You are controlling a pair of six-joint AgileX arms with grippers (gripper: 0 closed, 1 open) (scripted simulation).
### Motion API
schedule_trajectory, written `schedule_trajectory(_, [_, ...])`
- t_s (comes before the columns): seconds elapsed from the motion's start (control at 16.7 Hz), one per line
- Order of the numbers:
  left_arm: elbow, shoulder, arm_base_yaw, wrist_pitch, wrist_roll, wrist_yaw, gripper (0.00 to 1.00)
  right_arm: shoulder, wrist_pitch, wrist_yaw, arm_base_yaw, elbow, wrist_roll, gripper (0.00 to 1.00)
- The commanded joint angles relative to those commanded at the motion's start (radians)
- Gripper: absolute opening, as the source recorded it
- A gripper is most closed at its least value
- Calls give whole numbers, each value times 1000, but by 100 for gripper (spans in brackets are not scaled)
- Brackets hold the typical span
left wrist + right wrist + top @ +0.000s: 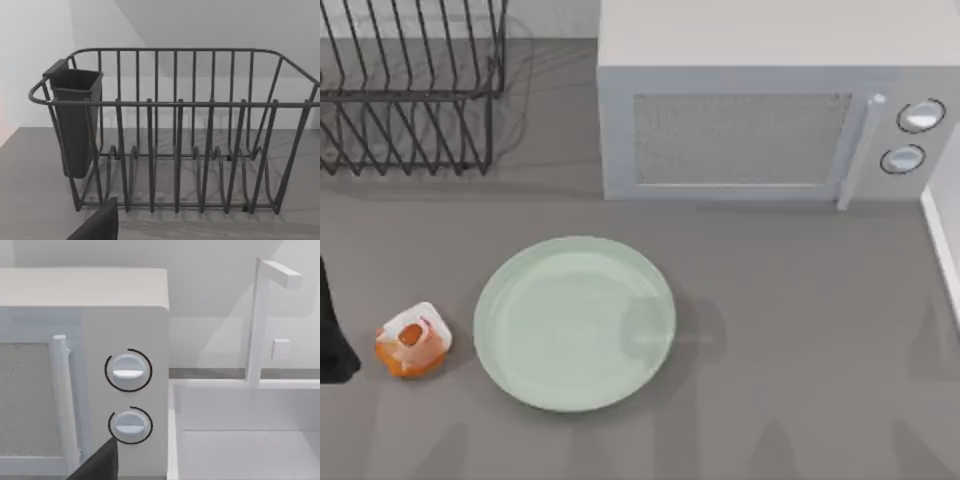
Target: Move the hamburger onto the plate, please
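Grey table (800,400) carries the plate (574,322); the hamburger (412,340) lies at its 9 o'clock (just apart); whether either claw is wide or narrow, I cannot tell.

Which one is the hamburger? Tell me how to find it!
Find the big round mint-green plate on the grey table, in front of the microwave. Just off its left edge sits the hamburger, a small lumpy orange-and-white thing, the only brightly coloured item there.
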Motion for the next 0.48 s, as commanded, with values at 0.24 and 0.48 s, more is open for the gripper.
schedule_trajectory(0.24, [30, 33, -7, -24, 19, 1, 100, 0, 0, 0, 0, 0, 0, 100])
schedule_trajectory(0.48, [186, 225, -35, -151, 119, 2, 100, 0, 0, 0, 0, 0, 0, 100])
